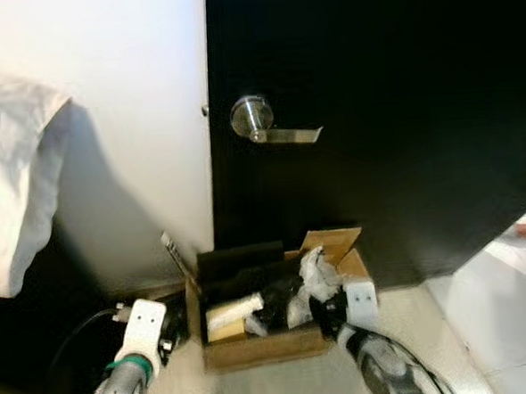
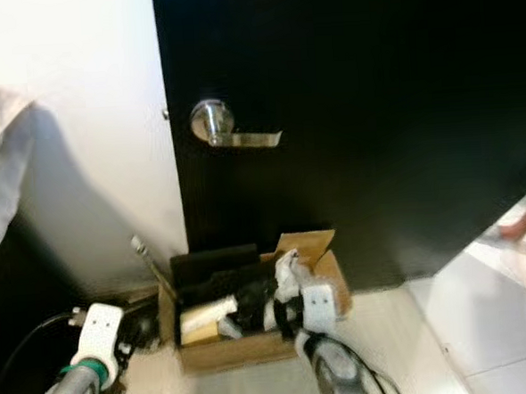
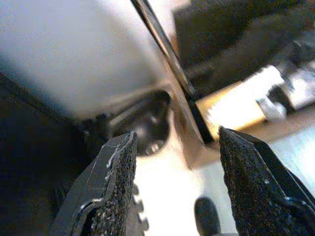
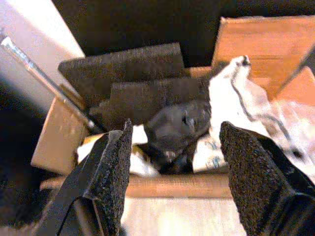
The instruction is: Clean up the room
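Cardboard box (image 1: 263, 344) sits on pale floor (image 1: 413, 308), against black door (image 1: 376, 154), beside white wall (image 1: 125, 125). Flaps open. Inside: white crumpled paper (image 4: 231, 108), dark foam pieces (image 4: 128, 64), black lump (image 4: 174, 125), pale roll (image 1: 233, 313). Right gripper (image 4: 174, 162) hovers over box's near edge, fingers spread wide, holding nothing. Left gripper (image 3: 172, 162) low beside box's left side, fingers apart too, nothing between them. Silver door handle (image 1: 272, 125) above box. White cloth (image 1: 12, 177) hangs at far left.
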`<state>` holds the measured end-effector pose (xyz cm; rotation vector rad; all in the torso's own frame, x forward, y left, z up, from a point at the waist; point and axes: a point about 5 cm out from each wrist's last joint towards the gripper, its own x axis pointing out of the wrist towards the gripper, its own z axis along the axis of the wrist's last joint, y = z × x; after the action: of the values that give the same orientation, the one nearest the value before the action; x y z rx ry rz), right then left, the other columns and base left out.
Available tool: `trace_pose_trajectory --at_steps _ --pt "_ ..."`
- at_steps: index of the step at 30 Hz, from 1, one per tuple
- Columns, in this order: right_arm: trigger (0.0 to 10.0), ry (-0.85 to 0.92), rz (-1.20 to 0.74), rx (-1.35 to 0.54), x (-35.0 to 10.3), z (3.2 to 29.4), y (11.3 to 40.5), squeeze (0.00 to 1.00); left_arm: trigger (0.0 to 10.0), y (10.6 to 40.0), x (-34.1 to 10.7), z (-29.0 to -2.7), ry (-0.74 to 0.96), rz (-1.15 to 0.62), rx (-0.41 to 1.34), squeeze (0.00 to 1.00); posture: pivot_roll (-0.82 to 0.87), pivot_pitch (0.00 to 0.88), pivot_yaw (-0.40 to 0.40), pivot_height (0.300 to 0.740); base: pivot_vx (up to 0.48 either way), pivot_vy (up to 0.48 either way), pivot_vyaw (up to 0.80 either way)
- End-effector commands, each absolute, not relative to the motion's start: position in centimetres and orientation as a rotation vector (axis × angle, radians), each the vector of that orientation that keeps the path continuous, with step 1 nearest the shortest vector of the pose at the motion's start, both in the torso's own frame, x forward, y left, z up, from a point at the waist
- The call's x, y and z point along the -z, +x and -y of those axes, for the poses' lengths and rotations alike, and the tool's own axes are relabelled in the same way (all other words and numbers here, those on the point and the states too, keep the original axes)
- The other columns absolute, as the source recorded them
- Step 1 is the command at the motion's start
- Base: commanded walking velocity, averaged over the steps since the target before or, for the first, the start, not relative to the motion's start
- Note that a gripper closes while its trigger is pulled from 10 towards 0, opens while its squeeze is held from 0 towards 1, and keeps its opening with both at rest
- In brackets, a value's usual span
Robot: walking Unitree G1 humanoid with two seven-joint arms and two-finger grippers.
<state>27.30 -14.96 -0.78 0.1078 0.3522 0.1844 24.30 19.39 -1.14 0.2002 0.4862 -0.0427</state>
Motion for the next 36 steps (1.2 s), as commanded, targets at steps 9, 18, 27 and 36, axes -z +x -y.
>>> trace_pose_trajectory --at_steps 9,18,27,36 --pt "10.0 0.108 -0.385 -0.161 1.47 15.44 26.63 0.0 10.0 24.07 1.38 -19.18 0.205 -0.495 0.054 0.0 0.11 0.046 -0.047 0.74 -0.478 0.0 0.0" --pt "10.0 0.123 -0.395 -0.146 1.49 15.53 26.77 0.0 10.0 24.32 1.29 -19.06 0.2 -0.493 0.058 0.0 0.11 0.046 -0.047 0.74 -0.17 0.0 -0.5" --pt "10.0 0.131 -0.394 -0.139 1.39 15.63 26.92 0.0 10.0 24.39 1.28 -18.88 0.188 -0.491 0.063 0.0 0.11 0.045 -0.047 0.74 0.0 0.0 -0.8" --pt "10.0 0.138 -0.395 -0.135 1.37 15.62 26.99 0.0 10.0 24.48 1.25 -18.94 0.185 -0.488 0.063 0.0 0.11 0.043 -0.046 0.74 0.0 0.0 -0.8"
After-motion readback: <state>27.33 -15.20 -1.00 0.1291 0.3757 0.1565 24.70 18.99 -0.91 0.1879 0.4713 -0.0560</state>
